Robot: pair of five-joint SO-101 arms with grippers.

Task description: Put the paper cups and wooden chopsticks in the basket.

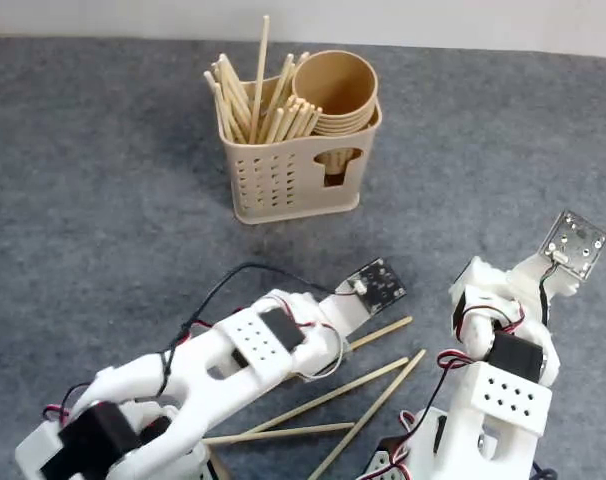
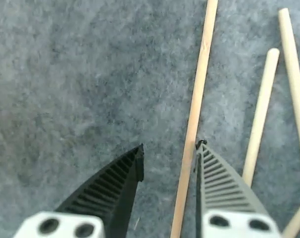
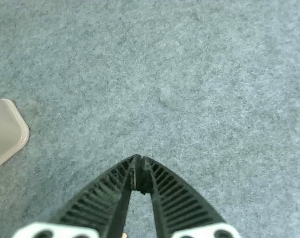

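Note:
A beige slotted basket point(image 1: 293, 185) stands at the back of the mat, holding a stack of paper cups point(image 1: 338, 92) and a bundle of wooden chopsticks point(image 1: 251, 100). Several loose chopsticks point(image 1: 335, 394) lie on the grey mat near the front. The left arm point(image 1: 253, 350) leans over them. My left gripper point(image 2: 171, 148) is open just above the mat, and one chopstick point(image 2: 192, 124) runs between its fingers, close against one fingertip point(image 2: 203, 153). Two more chopsticks point(image 2: 261, 114) lie beside it. My right gripper point(image 3: 139, 161) is shut on nothing over bare mat.
The right arm point(image 1: 503, 350) sits folded at the front right. A corner of the basket point(image 3: 4, 131) is at the edge of the right wrist view. Grey mat point(image 1: 103, 200) stretches open to the left and right of the basket.

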